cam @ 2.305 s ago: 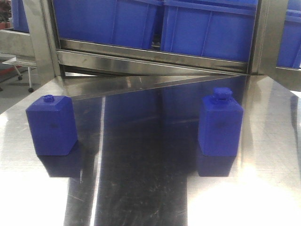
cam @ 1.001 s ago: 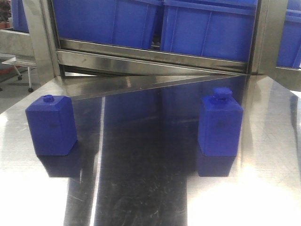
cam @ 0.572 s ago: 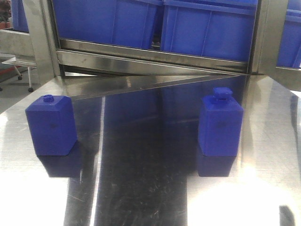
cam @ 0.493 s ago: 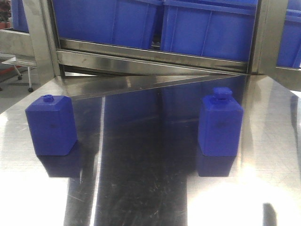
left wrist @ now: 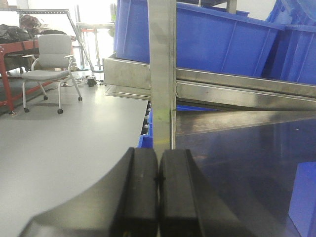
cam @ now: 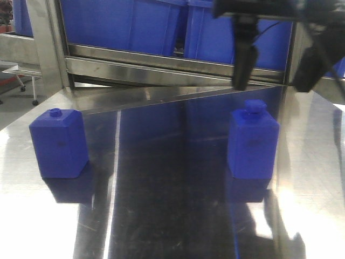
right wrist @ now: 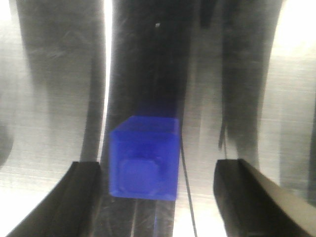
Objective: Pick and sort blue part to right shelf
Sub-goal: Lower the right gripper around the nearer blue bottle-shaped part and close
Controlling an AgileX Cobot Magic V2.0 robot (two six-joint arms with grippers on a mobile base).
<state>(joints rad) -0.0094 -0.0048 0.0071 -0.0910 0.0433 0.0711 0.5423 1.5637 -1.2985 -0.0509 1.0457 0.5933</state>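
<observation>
Blue bins [cam: 124, 24] on the far shelf [cam: 161, 62] hide their contents; the blue part [cam: 252, 143] stands upright on the bench [cam: 161, 216], cap up, beneath the right gripper [right wrist: 163, 192], spread wide, the left gripper [left wrist: 158, 182] pressed together.

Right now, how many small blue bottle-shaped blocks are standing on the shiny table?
2. A squat block with a small round knob stands at the left of the table; the taller blue part with a chunky cap stands at the right. More could sit beyond the views.

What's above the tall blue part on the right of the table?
The right claw hangs open above the blue part, fingers spread to either side and not touching it. Nothing rests on the cap. Anything higher is cropped out of frame.
</observation>
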